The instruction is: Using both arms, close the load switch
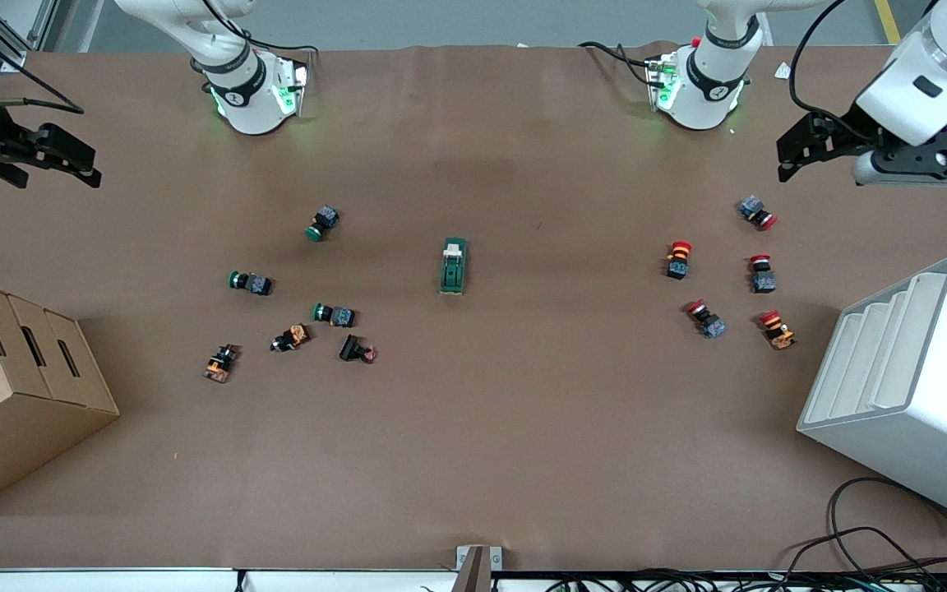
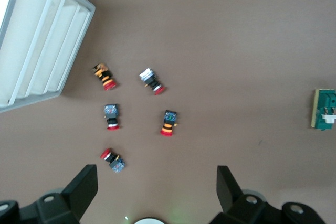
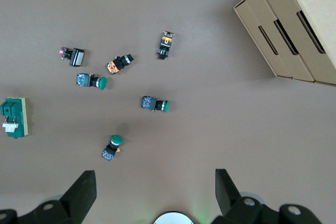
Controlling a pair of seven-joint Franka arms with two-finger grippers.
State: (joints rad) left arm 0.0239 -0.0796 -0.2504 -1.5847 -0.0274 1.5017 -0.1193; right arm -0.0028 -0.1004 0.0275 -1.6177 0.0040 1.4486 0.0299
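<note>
At mid-frame on the worktop, the load switch (image 1: 454,265) looks small, rigid and light, best pinned by its green sides while both high, wide-open grippers, left gripper (image 1: 802,148) and right gripper (image 1: 62,160), wait.

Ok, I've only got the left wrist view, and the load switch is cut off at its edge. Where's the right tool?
Observer: The right tool hangs open over the table's right-arm end, well clear of the load switch.
Operator: Anything crowding the switch there?
Observer: No, green push buttons lie toward the right arm's end, apart from it.
Operator: Any obstacles?
Observer: A cardboard box stands at that end, nearer the front camera than the buttons.
</note>
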